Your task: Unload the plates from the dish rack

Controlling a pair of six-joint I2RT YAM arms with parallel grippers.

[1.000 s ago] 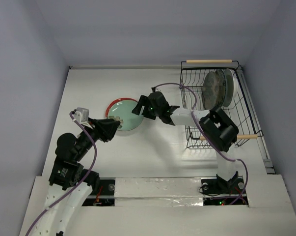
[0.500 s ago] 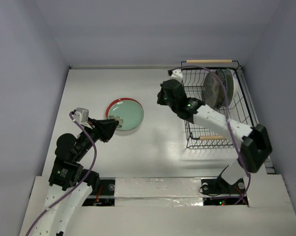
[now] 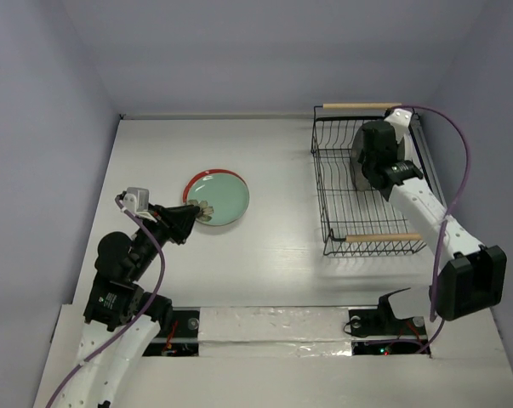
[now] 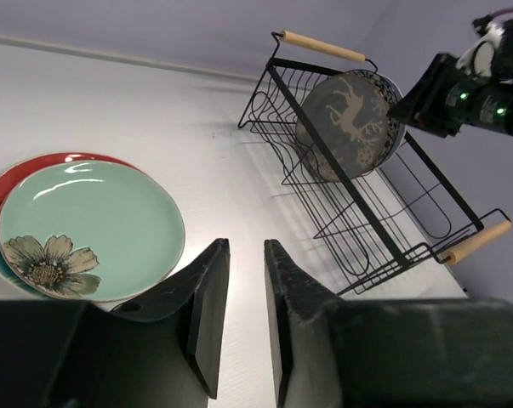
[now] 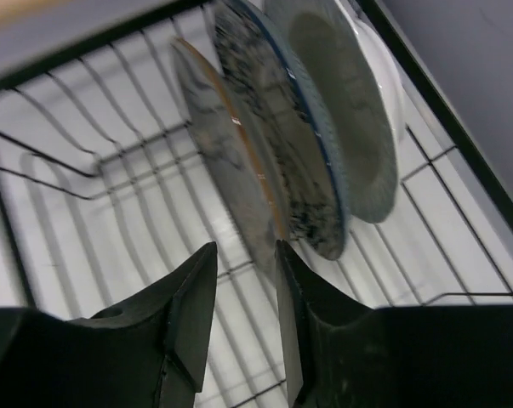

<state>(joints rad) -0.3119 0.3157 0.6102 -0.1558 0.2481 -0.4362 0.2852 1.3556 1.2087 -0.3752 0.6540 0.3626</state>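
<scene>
Right fingers (image 5: 188,323) narrowly parted over grey-brown plate (image 5: 230,178) rim, left fingers (image 4: 207,314) narrowly parted, empty

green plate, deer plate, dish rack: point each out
green plate (image 4: 90,228), left wrist view, centre of its face
deer plate (image 4: 345,126), left wrist view, the deer motif
dish rack (image 3: 384,237), top external view, near wooden handle

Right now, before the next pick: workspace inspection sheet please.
Surface: white tabletop, no spills seen.
Job's things: pale green flower plate stacked on red plate, lying flat; black wire dish rack holds four upright plates: grey-brown deer-motif plate, blue-rimmed patterned plate, plain grey-green plate, white plate.
Clutter: nothing seen.
Grippers: left gripper open, empty, near the stack; right gripper open, aimed at the grey-brown plate's rim.
Cables: purple cable loops off each arm.
Surroundings: plain grey walls.
</scene>
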